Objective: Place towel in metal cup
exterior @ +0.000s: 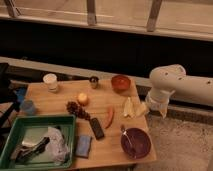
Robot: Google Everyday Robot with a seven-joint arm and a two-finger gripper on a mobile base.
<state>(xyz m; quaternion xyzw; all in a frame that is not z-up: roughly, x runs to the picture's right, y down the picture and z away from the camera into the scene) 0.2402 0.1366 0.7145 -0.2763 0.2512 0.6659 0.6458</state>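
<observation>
The towel is a crumpled pale cloth lying in the right part of the green tray at the table's front left. The small metal cup stands upright near the table's back edge, between a white cup and an orange bowl. My white arm reaches in from the right. The gripper hangs at the table's right edge, next to a pale yellow object. It is far from both the towel and the metal cup.
On the wooden table are a white cup, an orange bowl, a round yellow fruit, a dark cluster, a red pepper, a black remote, a blue sponge, a purple bowl with a spoon and a blue cup.
</observation>
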